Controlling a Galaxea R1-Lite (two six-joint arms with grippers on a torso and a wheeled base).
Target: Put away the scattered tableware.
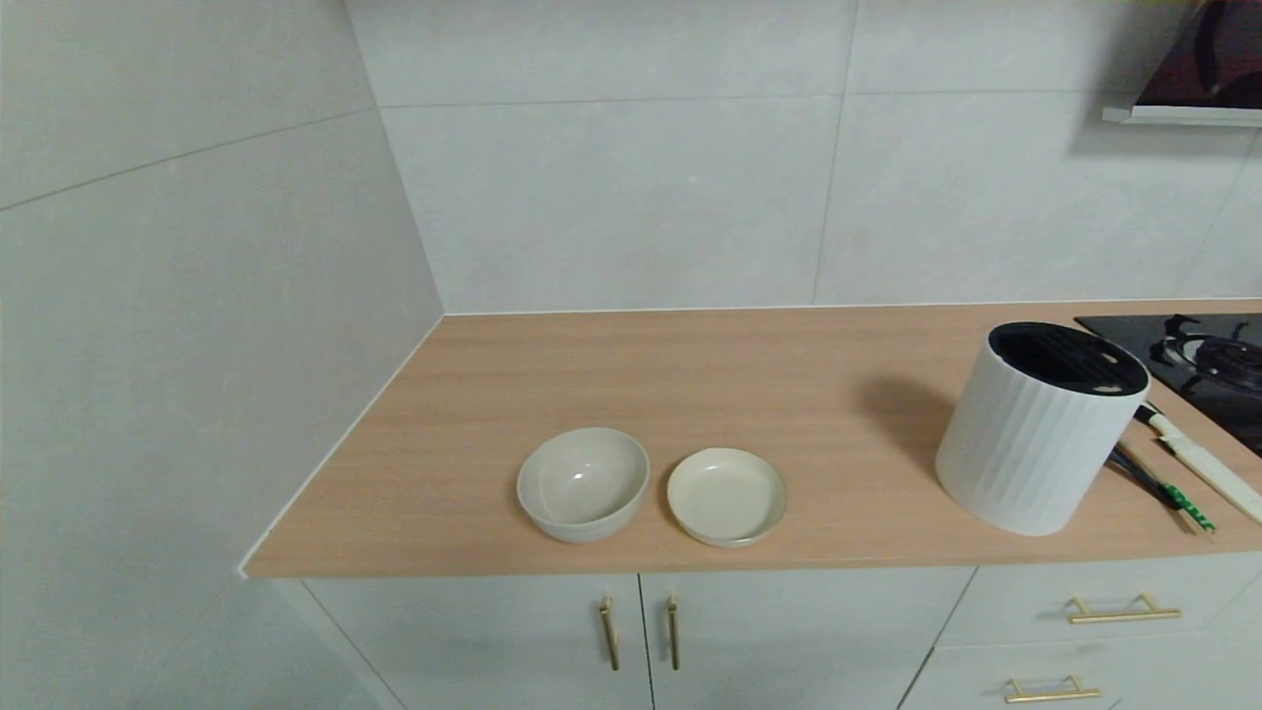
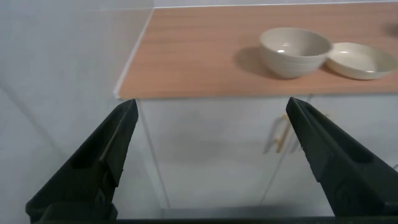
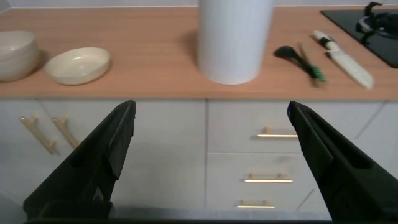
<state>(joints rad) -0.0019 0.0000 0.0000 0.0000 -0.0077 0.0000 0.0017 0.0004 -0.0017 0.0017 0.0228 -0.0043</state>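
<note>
Both claws stood spread wide and held nothing: the left gripper (image 2: 211,106) faced the white cabinet (image 2: 211,162) below the wall end of the wooden counter (image 1: 690,375), and the right gripper (image 3: 211,107) faced the drawers (image 3: 267,155). On the counter a cream bowl (image 1: 583,483) sat upright near the front edge, with a shallow cream dish (image 1: 727,495) just beside it on its right. Well apart to the right stood a white ribbed holder (image 1: 1035,429). Past it lay a dark spoon (image 3: 287,53), chopsticks (image 1: 1168,488) and a white-handled knife (image 1: 1208,468), near the stove (image 1: 1208,360)
</note>
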